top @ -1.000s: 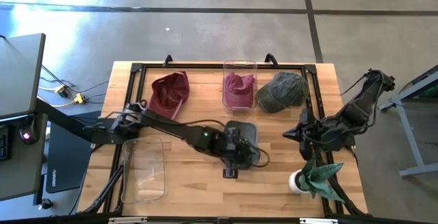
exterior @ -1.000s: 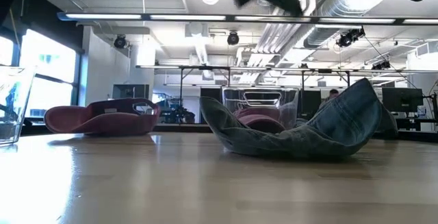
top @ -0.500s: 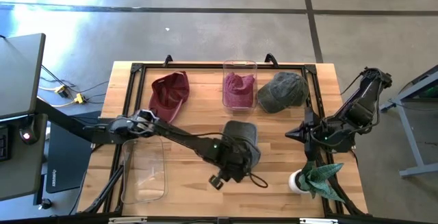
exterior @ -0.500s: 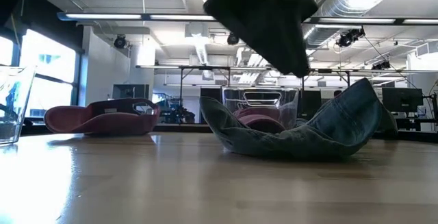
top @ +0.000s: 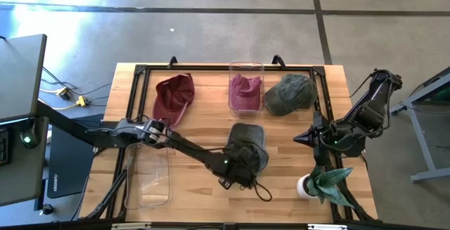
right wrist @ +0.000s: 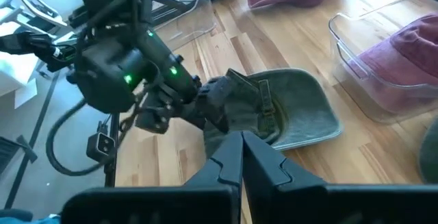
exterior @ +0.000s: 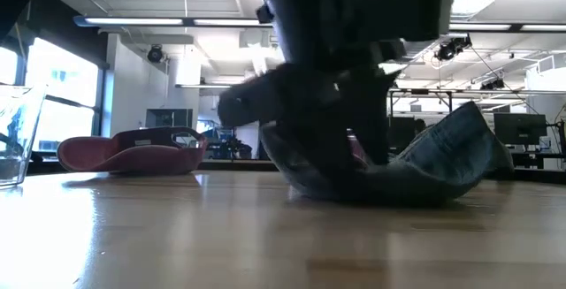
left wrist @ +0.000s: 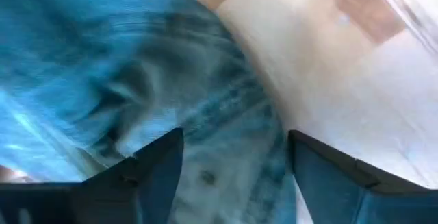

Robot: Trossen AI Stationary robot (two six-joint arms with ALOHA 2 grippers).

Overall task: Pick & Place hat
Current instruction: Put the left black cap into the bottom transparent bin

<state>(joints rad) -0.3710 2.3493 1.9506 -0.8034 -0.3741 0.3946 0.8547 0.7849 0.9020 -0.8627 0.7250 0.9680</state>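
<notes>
Nearest the front edge of the pale wooden plank table (top: 190,121), on the left: a clear, rounded-corner plastic bin (top: 148,174), nothing visible inside. On the right front corner, a white pot with a spiky green plant (top: 325,182). Mid-table, a grey-blue denim hat (top: 247,144), soft and crumpled, lying brim-up like a shallow bowl on the wood. Left gripper (top: 244,165) down over the hat's near edge, fingers (left wrist: 154,166) spread wide with faded, stitched denim filling the gap between them; not clamped on the cloth. To the right of the hat, right gripper (right wrist: 241,157) hovering above the table, its two dark fingers pressed together, holding nothing. Farther back, along the far edge: a maroon hat (top: 174,96) lying loose on the left, floppy and folded; at centre a tall clear plastic container (top: 245,86) with another maroon hat (top: 244,91) stuffed inside; just right of it, a dark green cap (top: 289,93), worn and rounded, resting on the table.
</notes>
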